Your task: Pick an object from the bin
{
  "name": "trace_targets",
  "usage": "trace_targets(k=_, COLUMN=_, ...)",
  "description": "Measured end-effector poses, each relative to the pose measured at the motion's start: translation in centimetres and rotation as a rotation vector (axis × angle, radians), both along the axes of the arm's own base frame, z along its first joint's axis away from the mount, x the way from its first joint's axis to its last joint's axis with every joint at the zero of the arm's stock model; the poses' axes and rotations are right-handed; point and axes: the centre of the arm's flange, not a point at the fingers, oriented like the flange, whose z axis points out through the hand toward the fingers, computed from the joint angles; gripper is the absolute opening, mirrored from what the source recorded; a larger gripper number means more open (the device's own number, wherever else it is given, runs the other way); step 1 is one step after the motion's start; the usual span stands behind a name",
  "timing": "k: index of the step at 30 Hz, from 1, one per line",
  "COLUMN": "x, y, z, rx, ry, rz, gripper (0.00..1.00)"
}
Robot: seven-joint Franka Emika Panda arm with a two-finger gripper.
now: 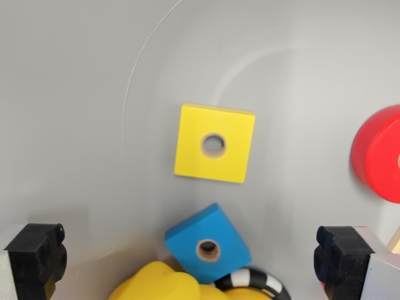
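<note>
Hovering over the grey bin, the pincer is standing with its two black fingertips wide apart, one at each lower corner of the wrist view, and nothing is sitting between them but the bin's contents below.

A yellow square block with a round hole through its middle is lying flat on the bin floor, near the centre of the view and clear of its neighbours. Just below it, a blue block, also drilled, is resting tilted, its lower edge touching or overlapping a rounded yellow toy and a black-and-white striped piece. A red round piece is sitting well apart at the wrist view's right.

Judging by look, the yellow block is appearing stiff, light and probably wooden, with painted faces that could be a little slippery. Its flat parallel sides are offering the surest hold, so closing across two opposite edges seems best. The blue block is looking harder to take cleanly, being crowded and turned at an angle.
</note>
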Motion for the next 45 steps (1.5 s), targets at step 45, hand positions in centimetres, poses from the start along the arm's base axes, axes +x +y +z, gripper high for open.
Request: trace_targets(k=45, x=2.2, y=0.5, z=2.7, rx=0.024, ry=-0.061, rz=-0.010, gripper=0.00)
